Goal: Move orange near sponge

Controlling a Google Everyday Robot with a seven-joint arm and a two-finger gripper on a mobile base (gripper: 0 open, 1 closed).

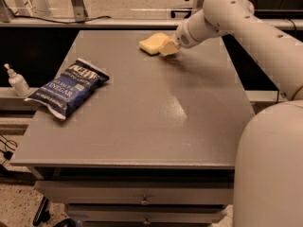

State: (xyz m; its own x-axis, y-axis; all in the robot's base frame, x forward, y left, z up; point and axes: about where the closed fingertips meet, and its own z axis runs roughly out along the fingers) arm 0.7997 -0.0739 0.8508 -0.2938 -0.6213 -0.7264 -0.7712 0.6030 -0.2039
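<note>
The pale yellow sponge point(151, 42) lies at the far edge of the grey table point(142, 112), a little right of centre. My gripper point(169, 48) reaches in from the right and sits low over the table, right up against the sponge's right side. Its pale yellow pad overlaps the sponge's edge. The orange is not in view; I cannot tell whether it is hidden in the gripper.
A blue chip bag point(67, 87) lies at the table's left side. A small white bottle point(17, 81) stands on a ledge left of the table. My white arm point(246, 27) spans the right rear, and the robot's body point(270, 169) fills the lower right.
</note>
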